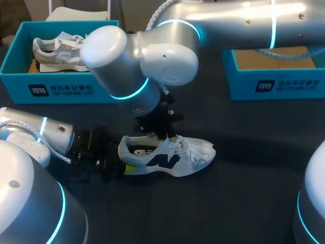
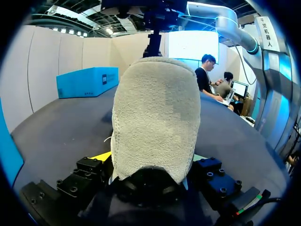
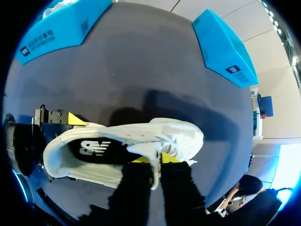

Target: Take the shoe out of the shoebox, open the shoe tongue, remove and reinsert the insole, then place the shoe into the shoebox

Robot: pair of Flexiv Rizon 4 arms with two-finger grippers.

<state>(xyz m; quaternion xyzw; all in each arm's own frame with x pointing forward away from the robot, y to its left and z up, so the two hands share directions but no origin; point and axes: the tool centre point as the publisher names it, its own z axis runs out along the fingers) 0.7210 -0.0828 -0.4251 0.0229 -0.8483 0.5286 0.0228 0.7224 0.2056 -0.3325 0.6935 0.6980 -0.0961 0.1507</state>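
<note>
Shoe (image 1: pixel 167 158): heel (image 2: pixel 155 117) in L jaws' tight grip, tongue (image 3: pixel 154 169) in R jaws' pinch.

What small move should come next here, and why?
Probably the right gripper should draw the tongue up and toward the toe: it already pinches the tongue, the left gripper clamps the shoe at the heel, and the insole lies inside.
</note>
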